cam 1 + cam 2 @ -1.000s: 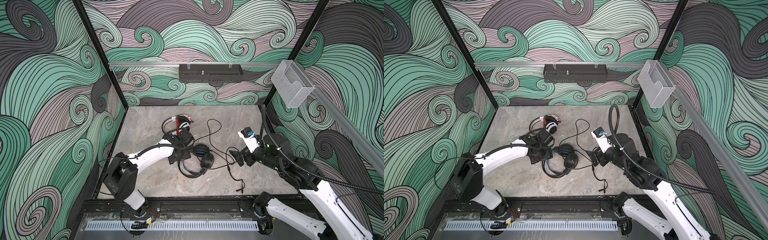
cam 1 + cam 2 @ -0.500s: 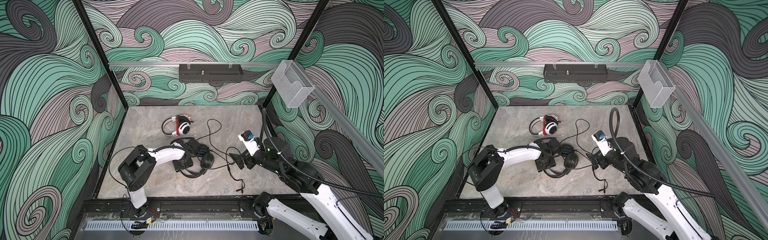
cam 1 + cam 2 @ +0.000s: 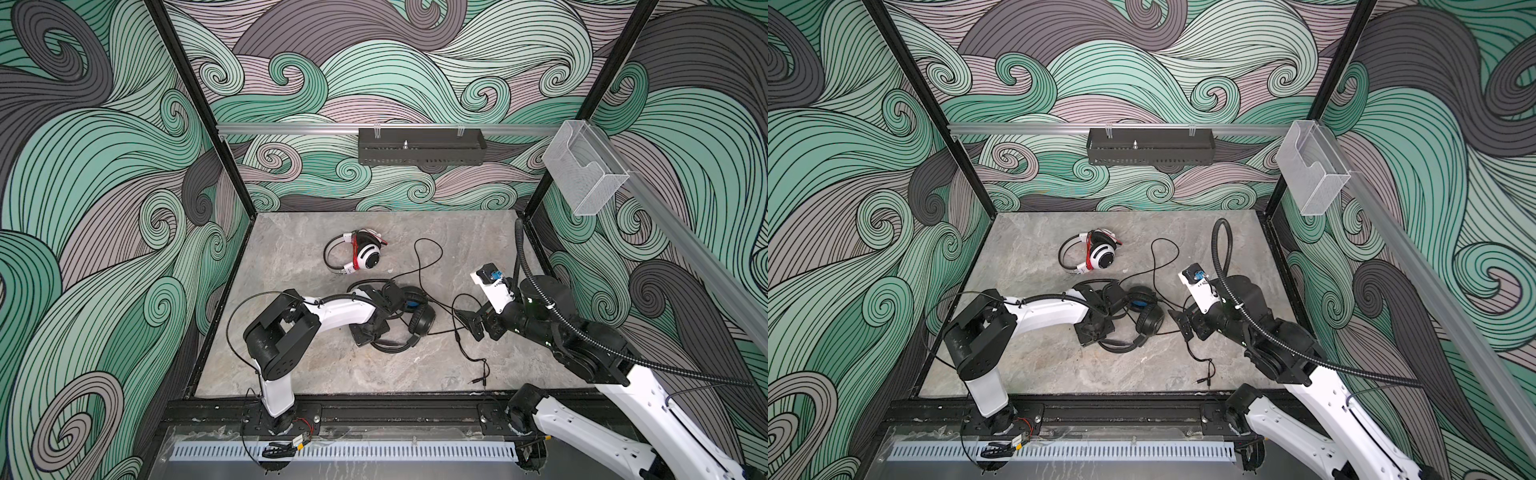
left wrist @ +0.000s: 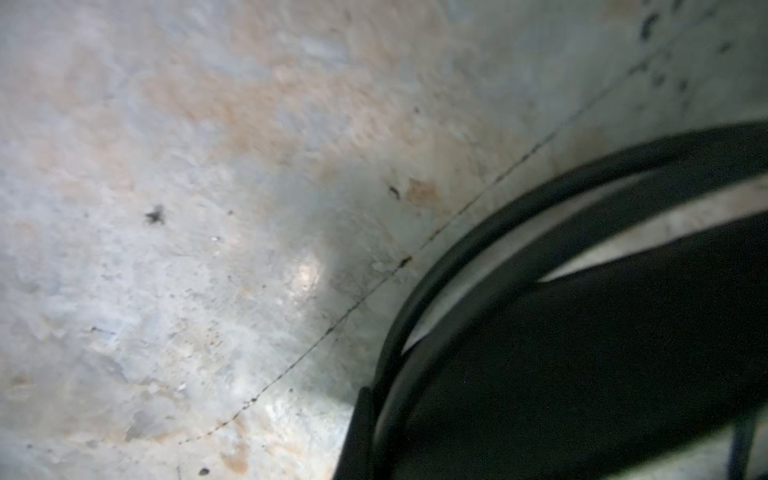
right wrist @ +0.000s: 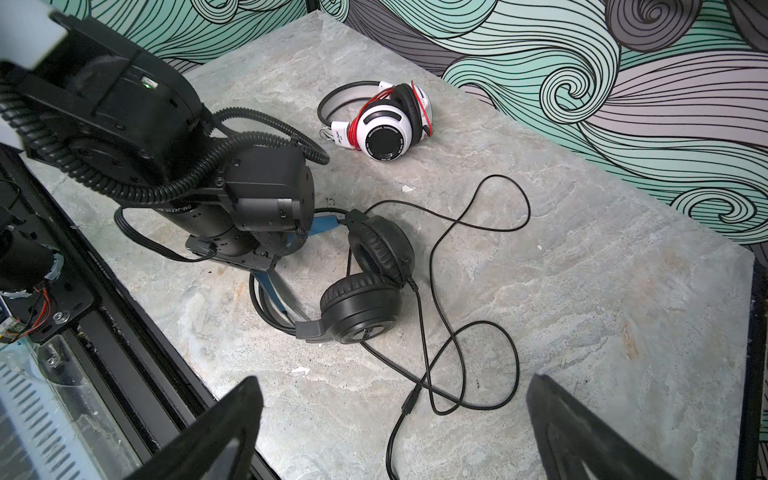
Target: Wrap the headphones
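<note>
Left gripper (image 5: 268,259) is closed at the headband of the black headset (image 5: 361,307) mid-way across the stone table (image 5: 582,291), while our right gripper (image 3: 469,323) hangs wide open and empty beside its black cord (image 5: 490,224). We see the white headset (image 5: 384,129) lying farther back.

2 white-black arms (image 3: 340,311), ribbed black cables (image 5: 137,194)

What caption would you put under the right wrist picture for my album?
Open right gripper faces black headphones and loose cord; white headphones lie beyond.
</note>
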Tool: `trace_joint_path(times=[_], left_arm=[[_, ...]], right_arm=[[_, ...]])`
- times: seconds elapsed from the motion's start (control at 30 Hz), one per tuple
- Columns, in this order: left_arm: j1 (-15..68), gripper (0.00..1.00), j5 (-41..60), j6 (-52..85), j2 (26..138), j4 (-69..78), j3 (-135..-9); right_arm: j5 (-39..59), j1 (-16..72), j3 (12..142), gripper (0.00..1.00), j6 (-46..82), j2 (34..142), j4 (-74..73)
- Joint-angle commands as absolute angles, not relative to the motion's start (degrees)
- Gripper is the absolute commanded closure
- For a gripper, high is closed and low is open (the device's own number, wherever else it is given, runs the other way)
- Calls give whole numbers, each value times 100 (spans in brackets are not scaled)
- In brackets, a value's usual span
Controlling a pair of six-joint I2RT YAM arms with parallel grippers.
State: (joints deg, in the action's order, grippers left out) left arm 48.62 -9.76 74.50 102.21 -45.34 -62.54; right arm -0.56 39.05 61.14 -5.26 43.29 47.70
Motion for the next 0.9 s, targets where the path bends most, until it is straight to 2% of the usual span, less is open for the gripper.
trace_joint_path(times=[0.0, 0.2, 0.47, 0.63, 0.87], left_arm=[[4744, 100, -1730, 7037, 9677, -5307, -6417], [4711, 100, -2665, 5474, 8911, -6417, -7618], [4745, 100, -3126, 3628, 8358, -7645, -9541], [4898, 100, -3670, 3077, 7988, -7965, -10362], [5125, 100, -3545, 2422, 8112, -8255, -11829]], right_arm=[[96, 3940, 5967, 0, -366, 4288, 4721], [365, 3920, 5822, 0, -245, 4319, 4577], [1653, 3922, 5281, 1, 30, 3919, 3628], [1818, 3920, 5016, 0, 45, 3514, 3275], [2441, 3920, 4623, 0, 140, 3177, 2698]])
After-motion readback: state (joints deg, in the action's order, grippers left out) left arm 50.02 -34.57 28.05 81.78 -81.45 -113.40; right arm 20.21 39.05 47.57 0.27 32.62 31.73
